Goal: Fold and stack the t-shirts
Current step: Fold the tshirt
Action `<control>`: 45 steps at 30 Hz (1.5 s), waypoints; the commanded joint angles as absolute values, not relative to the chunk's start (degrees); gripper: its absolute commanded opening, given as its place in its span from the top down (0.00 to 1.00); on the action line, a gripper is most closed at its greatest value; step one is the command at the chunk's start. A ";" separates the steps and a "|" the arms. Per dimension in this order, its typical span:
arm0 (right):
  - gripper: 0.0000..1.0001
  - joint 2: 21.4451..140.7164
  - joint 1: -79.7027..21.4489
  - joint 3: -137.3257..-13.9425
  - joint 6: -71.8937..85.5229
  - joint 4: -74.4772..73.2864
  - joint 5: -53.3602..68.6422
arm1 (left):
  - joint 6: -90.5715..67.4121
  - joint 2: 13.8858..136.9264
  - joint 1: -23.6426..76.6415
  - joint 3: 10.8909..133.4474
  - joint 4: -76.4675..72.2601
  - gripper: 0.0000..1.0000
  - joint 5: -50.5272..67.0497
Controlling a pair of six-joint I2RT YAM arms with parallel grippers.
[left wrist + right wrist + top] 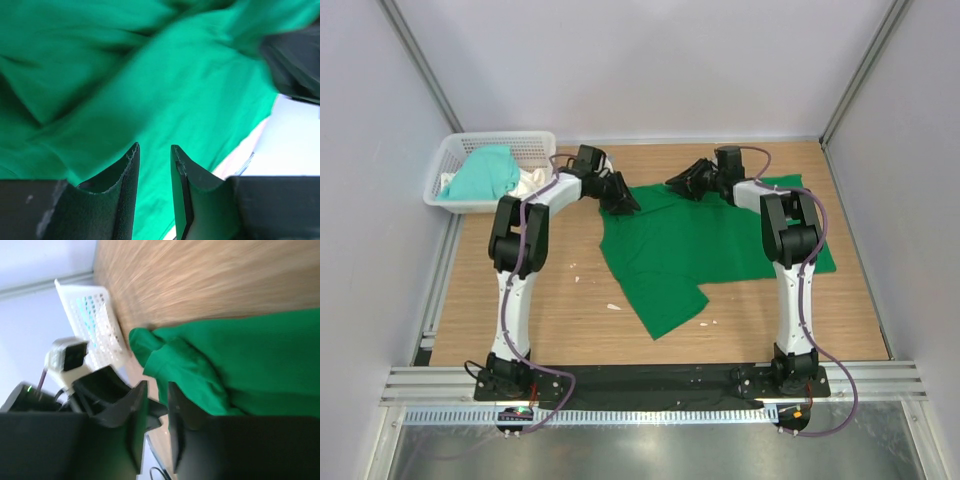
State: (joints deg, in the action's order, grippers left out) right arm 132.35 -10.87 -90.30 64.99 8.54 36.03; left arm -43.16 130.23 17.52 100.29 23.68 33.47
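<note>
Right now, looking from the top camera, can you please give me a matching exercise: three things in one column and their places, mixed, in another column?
Things:
1 green t-shirt
2 mint-teal t-shirt
3 white basket

Places:
a at the far left corner of the table
b lying inside the basket
c spread out in the middle of the table

Pairs: 1-c, 2-b, 3-a

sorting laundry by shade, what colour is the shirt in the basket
Pale mint-teal; the shirt lies in the white basket, clearest in the top external view.
</note>
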 commanded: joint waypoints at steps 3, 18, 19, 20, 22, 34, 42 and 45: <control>0.82 131.40 -11.34 -96.32 61.18 7.04 41.13 | -40.08 133.86 16.70 104.33 29.96 0.69 32.78; 0.39 125.87 -5.01 -110.30 22.27 -42.60 14.70 | -35.59 122.10 17.84 105.47 36.21 0.60 26.56; 0.36 124.73 -4.92 -110.30 21.02 -43.58 13.02 | -35.51 121.30 18.45 105.64 35.95 0.60 25.24; 0.33 124.37 -4.66 -110.22 19.70 -44.29 10.14 | -35.51 120.59 18.72 105.82 35.60 0.59 24.01; 0.33 124.63 -4.13 -110.48 17.94 -45.79 8.88 | -36.03 120.67 19.51 105.82 34.46 0.59 20.32; 0.91 128.76 -6.85 -104.33 44.11 -20.58 32.77 | -39.99 126.91 19.60 106.08 31.73 0.64 19.25; 0.97 132.89 -9.49 -104.15 50.54 -15.03 35.07 | -40.52 127.00 19.60 106.35 30.50 0.65 21.97; 0.97 133.15 -9.84 -103.36 50.80 -14.94 34.72 | -40.69 126.65 19.60 106.00 30.50 0.64 22.32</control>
State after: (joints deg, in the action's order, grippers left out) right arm 133.56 -9.98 -103.42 48.16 -18.31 33.26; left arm -40.25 127.81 19.75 105.30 32.47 20.86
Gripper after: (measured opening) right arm 0.040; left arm 0.356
